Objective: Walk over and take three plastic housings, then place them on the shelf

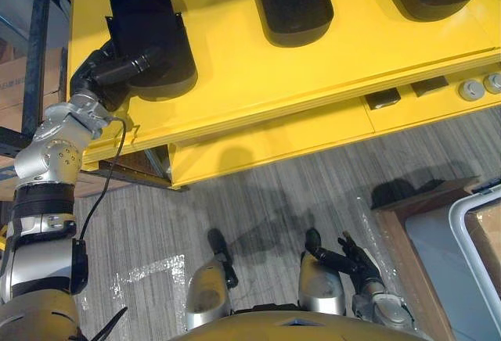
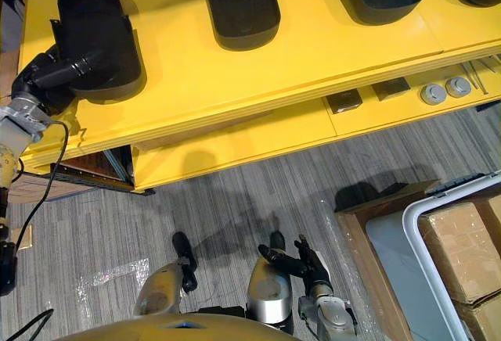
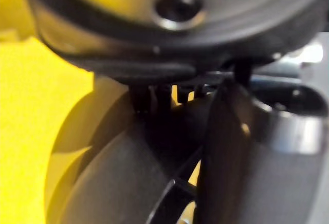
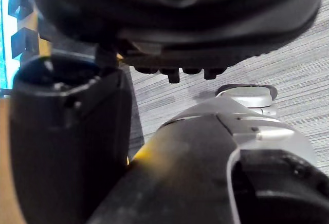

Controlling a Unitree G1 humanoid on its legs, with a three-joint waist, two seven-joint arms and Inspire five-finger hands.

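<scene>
Lying on shelf point(image 1: 313, 67), housing point(image 1: 149, 12) seemingly clasped under left hand point(image 1: 99, 72) fingers point(image 1: 138, 65).

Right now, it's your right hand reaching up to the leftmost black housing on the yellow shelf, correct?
Not quite. The left eye view shows it is the left hand at the leftmost black housing on the yellow shelf. The right hand hangs low over the floor, holding nothing.

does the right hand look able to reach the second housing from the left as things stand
Probably not yet: the right hand hangs low near the floor, far from the second housing on the shelf. Nothing seems to block the way; raising the arm may do.
</scene>
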